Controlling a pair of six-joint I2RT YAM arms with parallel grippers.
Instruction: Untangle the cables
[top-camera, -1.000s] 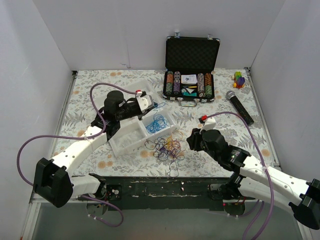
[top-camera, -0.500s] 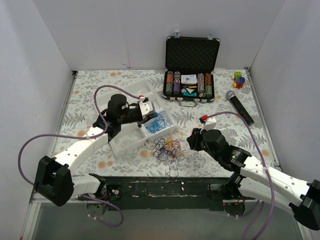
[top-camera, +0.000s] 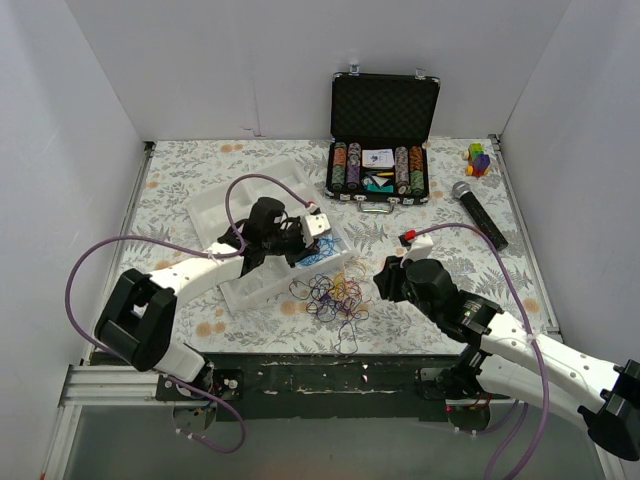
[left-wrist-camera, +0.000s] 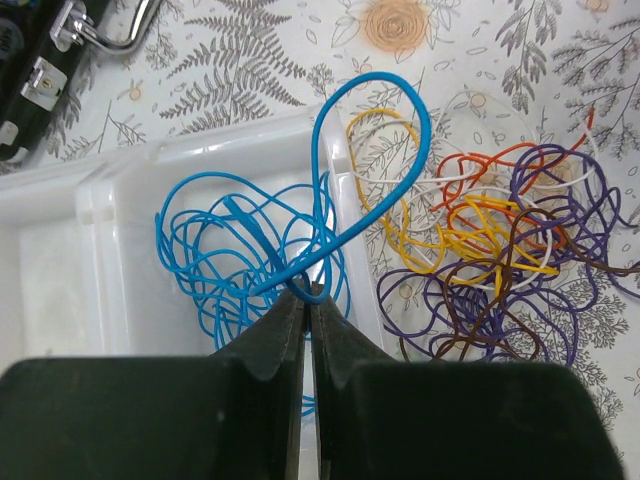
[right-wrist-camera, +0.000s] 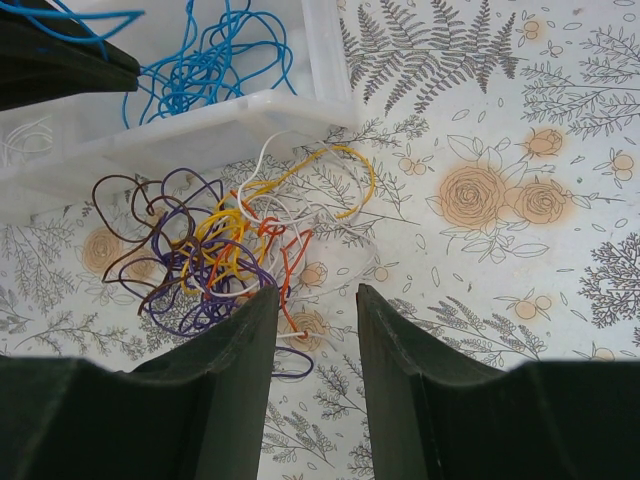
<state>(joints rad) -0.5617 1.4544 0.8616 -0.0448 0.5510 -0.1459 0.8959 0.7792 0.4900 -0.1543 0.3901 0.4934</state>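
**wirenut:** where's the cable mess sitting right now?

**benchrat:** Mostly lower centre of the top view. There's a loose tangle of purple, yellow, orange, white and brown cables lying on the flowery bench, right up against the lower right corner of the white divided tray. The blue cables are bunched inside the tray compartment next to it.

**wirenut:** and the jaws?

**benchrat:** The left jaws are pressed together, pinching one blue cable. It comes off the tips in a big loop that arches across the tray wall and over the edge of the tangle. The right jaws are spread with nothing between them, hanging over the bench just to the right of the tangle. An orange strand runs close to one finger, can't tell if it touches.

**wirenut:** anything else on there?

**benchrat:** Open black poker chip case at top centre, a microphone just right of it, and a small colourful block toy at upper right.
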